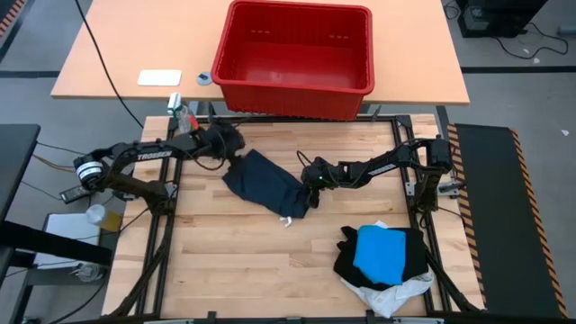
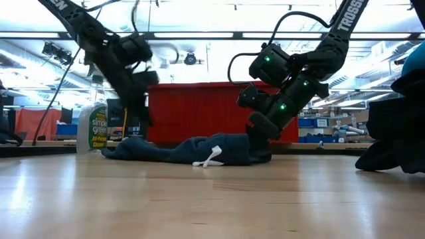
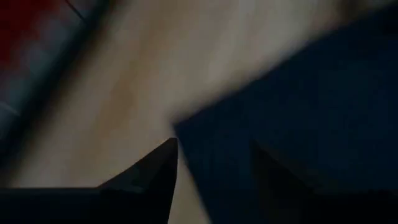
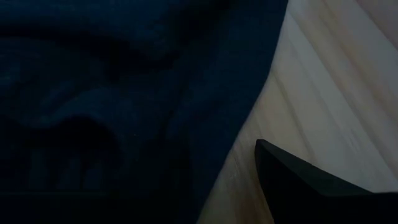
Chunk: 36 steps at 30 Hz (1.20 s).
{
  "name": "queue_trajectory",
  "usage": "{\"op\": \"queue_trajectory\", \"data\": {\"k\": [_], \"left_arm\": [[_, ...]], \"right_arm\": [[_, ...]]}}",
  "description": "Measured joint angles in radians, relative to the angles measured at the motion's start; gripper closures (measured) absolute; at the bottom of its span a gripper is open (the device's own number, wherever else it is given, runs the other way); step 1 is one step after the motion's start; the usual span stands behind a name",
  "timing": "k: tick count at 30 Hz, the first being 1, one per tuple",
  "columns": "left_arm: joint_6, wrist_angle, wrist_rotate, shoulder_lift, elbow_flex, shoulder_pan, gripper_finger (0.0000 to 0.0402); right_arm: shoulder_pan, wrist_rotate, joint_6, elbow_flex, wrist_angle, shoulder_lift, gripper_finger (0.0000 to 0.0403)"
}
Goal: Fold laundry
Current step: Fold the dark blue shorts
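High view shows a dark navy garment [image 1: 264, 182] lying loose and rumpled mid-table, between the left gripper [image 1: 236, 153] at its far-left corner, fingers spread apart and holding nothing, and the right gripper [image 1: 313, 176] at its right edge. A finished-looking pile sits near-right: a bright blue piece [image 1: 384, 252] on a black one [image 1: 346, 261] over a white one [image 1: 393, 295]. Probably near done, but the right gripper's fingers are buried against cloth, so I cannot tell its grip.
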Motion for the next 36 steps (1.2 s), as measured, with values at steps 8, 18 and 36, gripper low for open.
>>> {"op": "queue_trajectory", "data": {"k": [8, 18, 36], "left_arm": [[0.006, -0.198, 0.141, -0.007, -0.054, -0.061, 0.0239], [-0.006, -0.099, 0.035, 0.003, -0.117, -0.123, 0.0255], [-0.062, 0.012, -0.003, 0.13, -0.114, -0.127, 0.0269]], "right_arm": [[0.0, 0.0, 0.013, 0.0, 0.002, 0.0, 0.0197], [0.0, 0.0, 0.022, 0.0, 0.011, 0.0, 0.0197], [0.0, 0.0, 0.029, 0.0, 0.019, 0.0, 0.0197]]}}
